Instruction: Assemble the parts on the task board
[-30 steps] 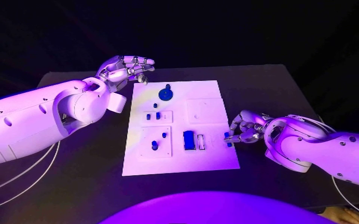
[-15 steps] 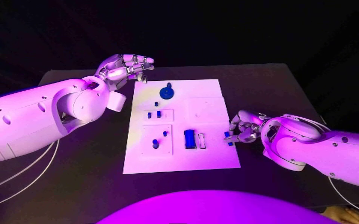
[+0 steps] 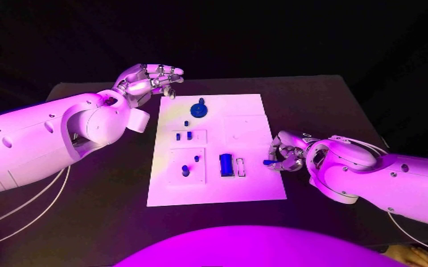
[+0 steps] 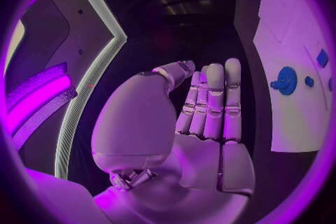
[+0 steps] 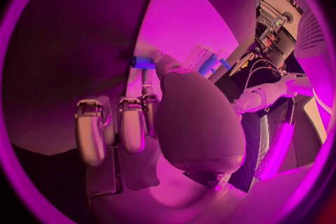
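The right hand (image 3: 287, 153) sits at the task board's (image 3: 250, 186) three-o'clock edge, fingers curled in with a small blue part (image 3: 268, 162) pinched at their tips, just over the board's right margin; the wrist camera shows the same blue part (image 5: 142, 61) held between thumb and a finger, so this hand is clamped on it. The left hand (image 3: 149, 81) hovers off the board's eleven-o'clock corner, holding nothing, its fingers (image 4: 213, 101) straight and side by side with the thumb standing clear, so I'd call it open. On the board, a round blue piece (image 3: 198, 111) stands toward twelve o'clock, two little blue pegs (image 3: 184, 136) sit left of centre, another peg (image 3: 185, 170) lies toward eight o'clock, and a blue block (image 3: 226, 165) stands beside a pale slot (image 3: 240, 167) near five o'clock. I judge the step to be carrying the pinched part to its seat; which socket it belongs in I cannot tell. The next move calls for lining it up squarely over the opening before pressing down
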Action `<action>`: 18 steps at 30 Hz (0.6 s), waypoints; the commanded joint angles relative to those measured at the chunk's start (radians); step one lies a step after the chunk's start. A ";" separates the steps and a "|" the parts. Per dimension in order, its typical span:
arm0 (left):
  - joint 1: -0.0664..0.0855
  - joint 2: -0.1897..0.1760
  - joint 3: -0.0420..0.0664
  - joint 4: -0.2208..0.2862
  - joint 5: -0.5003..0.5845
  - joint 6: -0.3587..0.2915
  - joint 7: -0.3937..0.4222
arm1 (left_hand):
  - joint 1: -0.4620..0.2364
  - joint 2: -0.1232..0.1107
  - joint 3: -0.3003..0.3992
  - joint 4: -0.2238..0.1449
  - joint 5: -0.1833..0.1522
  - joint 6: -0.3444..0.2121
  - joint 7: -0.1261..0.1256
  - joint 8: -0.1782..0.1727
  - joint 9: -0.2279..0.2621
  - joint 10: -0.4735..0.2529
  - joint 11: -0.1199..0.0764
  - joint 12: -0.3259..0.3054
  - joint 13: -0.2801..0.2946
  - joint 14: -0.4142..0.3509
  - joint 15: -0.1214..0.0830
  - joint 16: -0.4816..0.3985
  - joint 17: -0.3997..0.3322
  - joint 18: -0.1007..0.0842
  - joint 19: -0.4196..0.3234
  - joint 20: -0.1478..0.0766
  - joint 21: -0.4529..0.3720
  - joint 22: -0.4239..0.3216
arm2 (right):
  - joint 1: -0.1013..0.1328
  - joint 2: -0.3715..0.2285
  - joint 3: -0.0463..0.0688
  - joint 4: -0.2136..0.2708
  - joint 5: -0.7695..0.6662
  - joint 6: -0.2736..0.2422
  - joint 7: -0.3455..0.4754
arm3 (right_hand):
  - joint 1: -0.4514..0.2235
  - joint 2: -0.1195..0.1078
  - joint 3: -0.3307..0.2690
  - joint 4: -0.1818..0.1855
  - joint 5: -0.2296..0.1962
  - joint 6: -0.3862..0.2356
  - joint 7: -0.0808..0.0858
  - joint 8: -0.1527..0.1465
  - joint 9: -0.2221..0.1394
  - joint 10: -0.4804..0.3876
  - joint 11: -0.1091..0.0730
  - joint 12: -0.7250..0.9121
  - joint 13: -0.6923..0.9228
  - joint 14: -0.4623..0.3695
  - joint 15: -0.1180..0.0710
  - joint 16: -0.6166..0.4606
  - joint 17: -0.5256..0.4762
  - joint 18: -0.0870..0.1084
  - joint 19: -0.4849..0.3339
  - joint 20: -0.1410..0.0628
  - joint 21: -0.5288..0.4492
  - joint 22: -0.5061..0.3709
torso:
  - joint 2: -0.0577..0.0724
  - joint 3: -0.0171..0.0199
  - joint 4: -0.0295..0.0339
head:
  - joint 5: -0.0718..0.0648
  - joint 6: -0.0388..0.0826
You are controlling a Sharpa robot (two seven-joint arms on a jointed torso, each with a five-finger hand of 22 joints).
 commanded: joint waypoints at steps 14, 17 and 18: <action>0.000 0.004 0.001 0.003 0.003 0.014 0.004 | -0.004 0.001 0.002 0.004 0.001 -0.005 0.000 0.000 0.001 -0.009 0.000 0.007 -0.001 -0.004 0.000 -0.002 -0.001 0.016 0.006 0.000 -0.006 -0.001 | 0.040 0.000 -0.007 0.078 0.120 -0.097 -0.016 | -0.121 -0.046 0.245 -0.110 0.177 -0.008 -0.005 0.036 0.056 0.045 -0.008 0.002 0.186 0.082 -0.008 0.000 0.139 -0.014 0.105 -0.008 0.004 0.263 | 0.000 -0.0005 0.0000 | -0.006 -0.003; 0.000 0.005 0.001 0.004 0.003 0.014 0.005 | -0.004 0.001 0.002 0.004 0.001 -0.005 0.000 0.000 0.001 -0.009 0.000 0.007 -0.001 -0.004 0.000 -0.002 -0.001 0.016 0.006 0.000 -0.006 -0.001 | 0.045 0.011 -0.007 0.087 0.149 -0.104 -0.013 | -0.139 -0.044 0.253 -0.112 0.179 -0.013 -0.004 0.039 0.061 0.046 -0.008 0.002 0.186 0.082 -0.008 0.000 0.139 -0.014 0.105 -0.008 0.004 0.263 | 0.000 -0.0007 0.0004 | -0.007 -0.003; 0.000 0.006 0.001 0.004 0.003 0.014 0.005 | -0.004 0.001 0.002 0.004 0.001 -0.005 0.000 0.000 0.001 -0.009 0.000 0.007 -0.001 -0.004 0.000 -0.002 -0.001 0.016 0.006 0.000 -0.006 -0.001 | 0.046 0.015 -0.007 0.088 0.158 -0.106 -0.012 | -0.147 -0.043 0.256 -0.112 0.180 -0.015 -0.004 0.040 0.063 0.045 -0.007 0.001 0.186 0.082 -0.008 -0.001 0.138 -0.014 0.105 -0.007 0.004 0.263 | 0.000 -0.0006 0.0004 | -0.005 -0.003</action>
